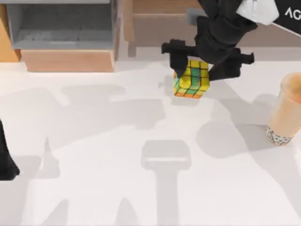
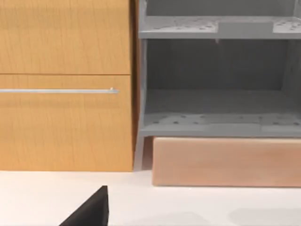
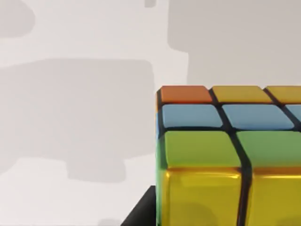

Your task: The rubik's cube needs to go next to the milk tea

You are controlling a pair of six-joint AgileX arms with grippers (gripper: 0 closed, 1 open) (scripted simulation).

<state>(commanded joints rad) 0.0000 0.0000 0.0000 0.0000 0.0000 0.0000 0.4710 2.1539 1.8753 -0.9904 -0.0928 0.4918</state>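
Note:
The rubik's cube, with yellow, green, blue and orange squares, is at the back of the table right of centre, slightly tilted. My right gripper comes down over it, one dark finger against each side, shut on it. Close up in the right wrist view, the rubik's cube has a dark fingertip beside it. The milk tea, a tall tan cup with dark pearls at its base, stands at the table's right edge, well apart from the cube. My left gripper is parked at the left edge.
A grey shelf unit and a light wooden block stand at the back left. A wooden cabinet is behind the cube. The left wrist view faces a cabinet drawer handle and the grey shelf.

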